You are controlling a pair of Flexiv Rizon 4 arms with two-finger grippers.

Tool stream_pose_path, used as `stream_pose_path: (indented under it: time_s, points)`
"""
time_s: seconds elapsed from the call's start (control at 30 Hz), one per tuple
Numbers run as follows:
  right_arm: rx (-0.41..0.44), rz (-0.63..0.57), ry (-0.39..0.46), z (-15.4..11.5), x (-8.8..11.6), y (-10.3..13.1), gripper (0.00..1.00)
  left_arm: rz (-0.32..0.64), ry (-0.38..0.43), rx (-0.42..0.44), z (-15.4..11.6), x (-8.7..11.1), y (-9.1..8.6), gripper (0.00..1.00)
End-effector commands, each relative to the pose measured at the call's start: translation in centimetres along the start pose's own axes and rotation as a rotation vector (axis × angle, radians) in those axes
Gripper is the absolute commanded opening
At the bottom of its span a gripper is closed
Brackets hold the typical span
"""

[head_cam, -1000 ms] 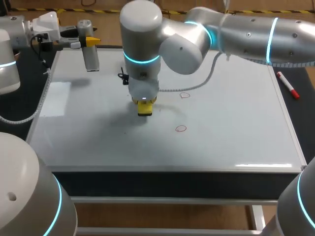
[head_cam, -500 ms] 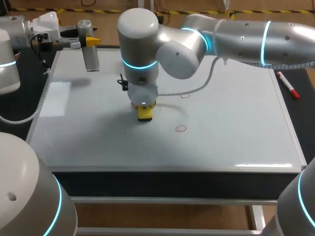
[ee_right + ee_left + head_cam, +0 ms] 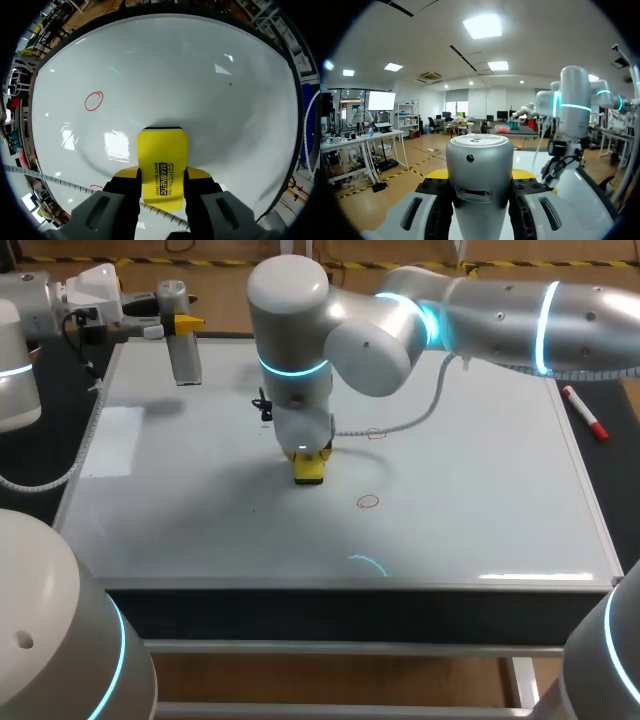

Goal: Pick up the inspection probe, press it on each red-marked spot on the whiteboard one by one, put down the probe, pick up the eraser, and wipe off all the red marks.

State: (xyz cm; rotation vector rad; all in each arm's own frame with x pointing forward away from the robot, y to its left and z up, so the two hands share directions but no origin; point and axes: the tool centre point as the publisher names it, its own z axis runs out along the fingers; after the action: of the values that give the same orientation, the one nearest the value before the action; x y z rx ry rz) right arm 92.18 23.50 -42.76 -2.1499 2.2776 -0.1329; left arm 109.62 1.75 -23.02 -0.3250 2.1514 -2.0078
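My left gripper is shut on the grey inspection probe, held upright over the far left corner of the whiteboard. In the left wrist view the probe fills the space between the left gripper's fingers. My right gripper points straight down, shut on the yellow eraser, which rests on the board left of centre. In the right wrist view the eraser sticks out ahead of the right gripper. Two red circles lie to its right; one circle shows ahead of the eraser.
A red marker pen lies off the board's right edge. A pale cable hangs from my right arm over the board's middle. The right arm's elbow looms above the board's far centre.
My right arm has slid the eraser a little to the right along the board. The left arm and probe have kept still.
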Motion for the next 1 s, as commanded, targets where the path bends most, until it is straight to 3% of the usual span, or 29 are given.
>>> stream_pose_path:
  time_s: [0.03,0.3,0.53,0.63,1.0]
  points:
    - [0.004,0.015,-0.002,0.2,1.8,-0.5,0.0,0.001,0.001,0.001,0.0,0.0,0.0,0.0]
    - [0.012,0.049,0.006,-0.1,3.3,-1.5,0.0,0.001,0.001,0.001,0.0,0.0,0.0,0.0]
    - [-0.066,-0.016,-0.08,-3.3,4.6,-2.8,0.0,0.001,0.001,0.001,0.0,0.0,0.0,0.0]
    - [-0.107,-0.007,-0.13,-4.1,6.1,-4.2,0.0,0.001,0.001,0.001,0.0,0.0,0.0,0.0]
    - [-0.065,0.127,-0.05,-4.5,13.5,-8.9,0.0,0.001,0.001,0.001,0.0,0.0,0.0,0.0]
